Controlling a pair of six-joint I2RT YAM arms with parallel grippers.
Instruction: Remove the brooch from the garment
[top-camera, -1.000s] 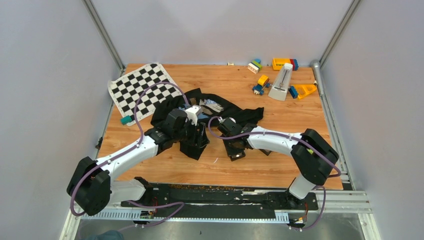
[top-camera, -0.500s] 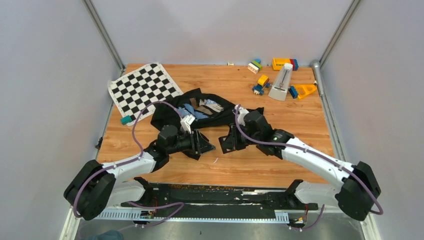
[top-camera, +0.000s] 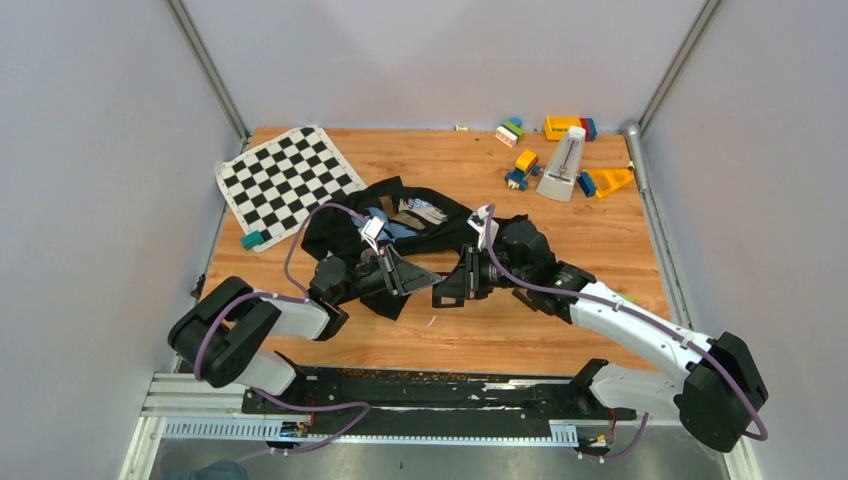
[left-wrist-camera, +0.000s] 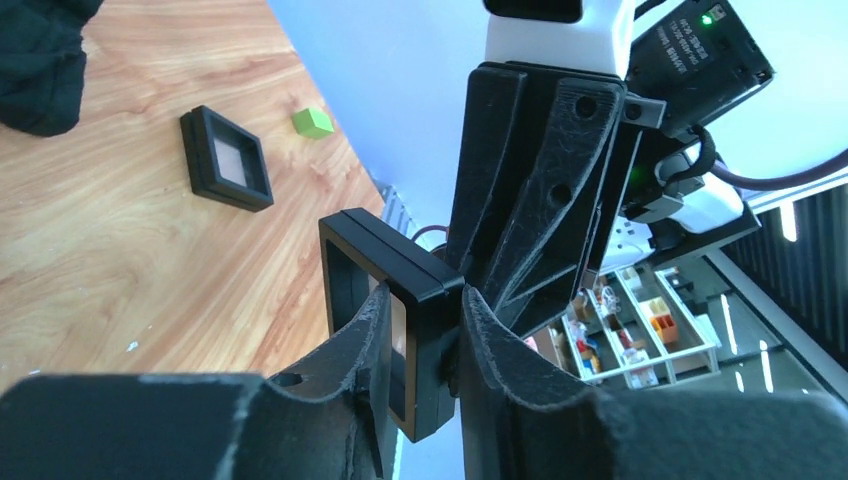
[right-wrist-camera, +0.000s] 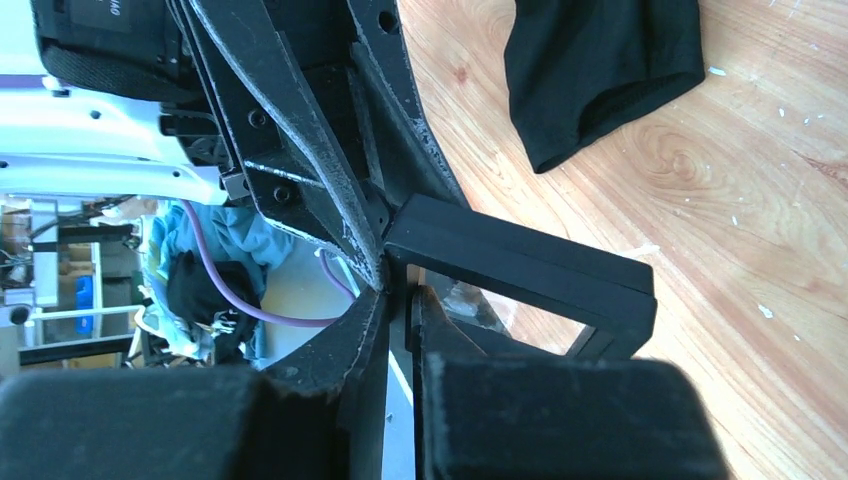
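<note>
The black garment with its blue, white and brown print lies mid-table; its edge also shows in the left wrist view and the right wrist view. My left gripper and right gripper meet tip to tip in front of it, above the wood. Both are at one small square black tray, the left part open across its thickness, the right shut on a thin edge. I cannot make out the brooch with certainty; a pale glint shows through the tray's window.
A second small black tray and a green cube lie on the wood. The chequered mat lies at the back left. Toy blocks and a white metronome stand at the back right.
The two grippers, apart half a second ago, have closed the gap and now meet on the black tray. The left arm's elbow has shifted.
</note>
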